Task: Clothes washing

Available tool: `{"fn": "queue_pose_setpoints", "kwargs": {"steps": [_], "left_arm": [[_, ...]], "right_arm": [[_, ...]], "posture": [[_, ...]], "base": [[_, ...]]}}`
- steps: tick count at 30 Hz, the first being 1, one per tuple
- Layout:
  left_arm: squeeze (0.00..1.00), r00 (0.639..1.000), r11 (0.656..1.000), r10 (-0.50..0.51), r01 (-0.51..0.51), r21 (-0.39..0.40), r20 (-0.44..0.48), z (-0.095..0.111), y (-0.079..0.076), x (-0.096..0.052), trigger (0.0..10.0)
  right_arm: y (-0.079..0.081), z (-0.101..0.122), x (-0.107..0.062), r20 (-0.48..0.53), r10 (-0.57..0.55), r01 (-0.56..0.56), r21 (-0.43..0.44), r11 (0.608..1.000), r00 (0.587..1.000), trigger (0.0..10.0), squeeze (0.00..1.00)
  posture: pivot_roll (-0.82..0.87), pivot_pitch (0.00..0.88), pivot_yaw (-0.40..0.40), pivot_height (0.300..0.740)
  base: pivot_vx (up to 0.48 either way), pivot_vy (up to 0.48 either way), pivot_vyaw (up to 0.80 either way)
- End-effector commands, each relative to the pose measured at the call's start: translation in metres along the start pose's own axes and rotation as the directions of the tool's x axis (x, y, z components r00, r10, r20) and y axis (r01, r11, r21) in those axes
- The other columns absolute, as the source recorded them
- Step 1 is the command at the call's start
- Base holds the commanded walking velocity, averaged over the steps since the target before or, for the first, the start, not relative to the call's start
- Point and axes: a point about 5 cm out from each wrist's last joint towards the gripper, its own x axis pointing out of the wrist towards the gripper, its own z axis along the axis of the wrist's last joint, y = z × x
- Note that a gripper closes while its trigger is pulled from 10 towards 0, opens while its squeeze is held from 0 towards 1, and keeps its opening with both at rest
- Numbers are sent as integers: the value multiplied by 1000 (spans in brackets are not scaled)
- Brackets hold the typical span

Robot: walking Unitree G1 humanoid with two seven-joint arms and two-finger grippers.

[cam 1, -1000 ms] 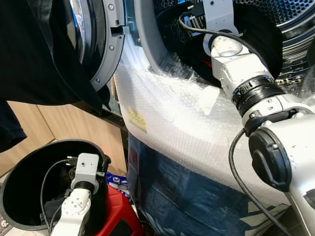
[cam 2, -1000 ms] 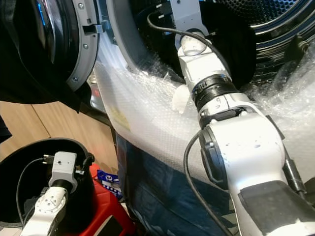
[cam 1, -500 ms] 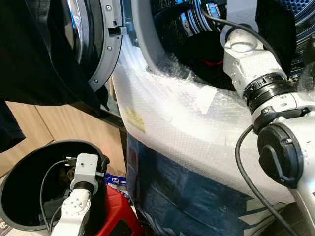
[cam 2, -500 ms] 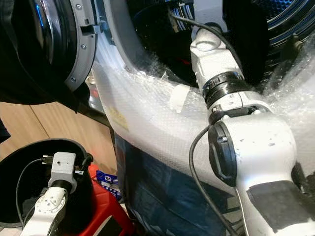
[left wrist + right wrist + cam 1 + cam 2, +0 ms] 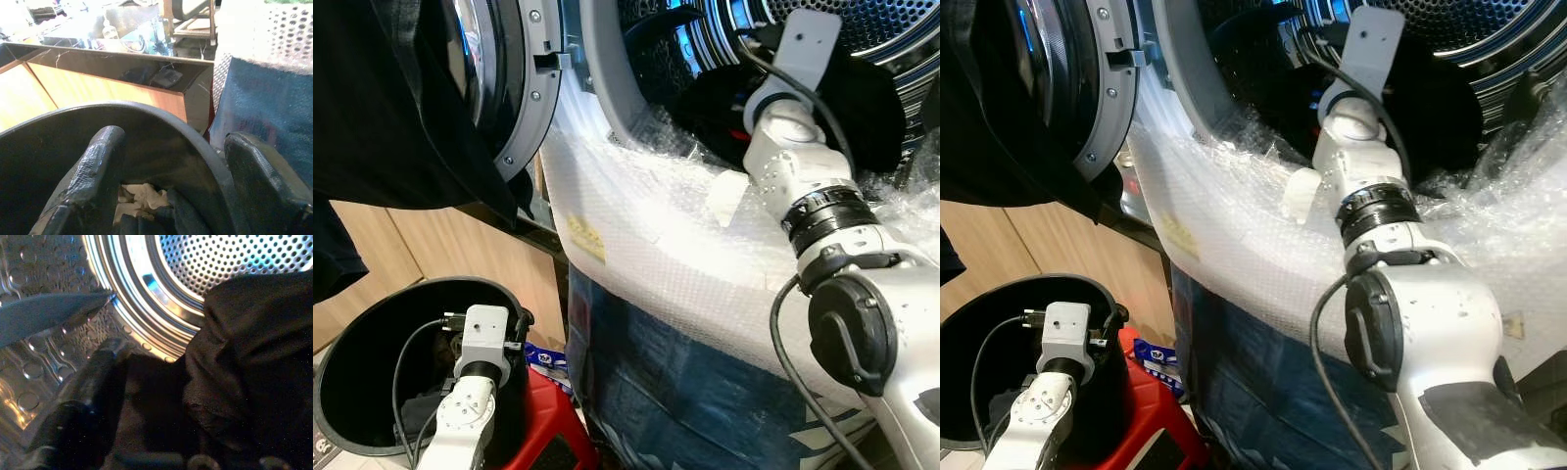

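The right arm reaches into the open washing machine, and its right gripper (image 5: 146,396) sits deep in the steel drum (image 5: 230,264). In the right wrist view one black finger (image 5: 93,387) lies along the drum's ribbed wall, and a black garment (image 5: 254,367) is bunched over the place where the other finger would be. I judge the gripper open, though the second finger is hidden under the folds.

Compared with a second ago, the forearm has shifted right and a little lower, so the wrist camera plate (image 5: 808,44) now stands against the perforated drum back. The dark garment (image 5: 862,98) that was draped over the door rim still hangs outside the opening.

The left gripper (image 5: 166,196) hovers inside the black laundry bucket (image 5: 372,323) on the floor beside the machine, unchanged over the last second. Its fingers are spread wide and hold nothing; pale and dark clothes (image 5: 142,196) lie at the bottom between them.

Bubble wrap (image 5: 646,225) pads the machine's front lip, and the open door (image 5: 509,88) hangs on the left with dark fabric in front of it.
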Motion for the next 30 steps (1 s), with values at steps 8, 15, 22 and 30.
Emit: {"fn": "queue_pose_setpoints", "kwargs": {"steps": [8,15,22,30], "left_arm": [[0,1000,1000,-19,19,-7,-12,0,-3,0,10000],[0,1000,1000,-23,23,-8,3,7,-3,4,10000],[0,1000,1000,-21,21,-3,0,6,2,1,10000],[0,1000,1000,-21,21,-13,8,6,-2,-1,10000]], "right_arm": [[-13,39,-21,154,75,-70,-38,997,985,10000,0],[-31,50,-48,169,197,-192,-46,980,966,10000,0],[-44,47,-86,131,402,-377,-179,909,906,10000,0],[-26,43,-119,152,645,-645,-55,762,749,10000,0]], "posture": [[90,0,25,740],[85,21,27,740],[78,29,28,740],[84,24,12,740]], "base": [[0,0,0],[0,0,0],[0,0,0],[0,0,0]]}}
